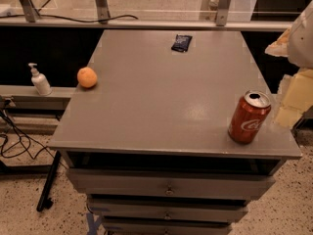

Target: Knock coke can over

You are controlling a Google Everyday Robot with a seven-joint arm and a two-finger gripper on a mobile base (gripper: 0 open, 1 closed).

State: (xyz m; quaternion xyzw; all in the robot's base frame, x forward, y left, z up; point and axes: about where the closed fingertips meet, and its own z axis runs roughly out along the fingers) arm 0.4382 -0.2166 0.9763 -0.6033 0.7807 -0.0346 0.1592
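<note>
The red coke can [249, 117] stands upright near the front right corner of the grey cabinet top [161, 92]. Its silver top is open and its white script logo faces front. My gripper [292, 104] shows as pale, cream-coloured shapes at the right edge of the view, just right of the can and slightly behind it. It is apart from the can. The white arm [302, 33] rises above it at the right edge.
A round orange fruit [87, 77] sits at the left edge of the top. A small dark packet [181, 43] lies near the back. A white pump bottle [40, 81] stands on a ledge to the left. Drawers are below, and cables lie on the floor at the left.
</note>
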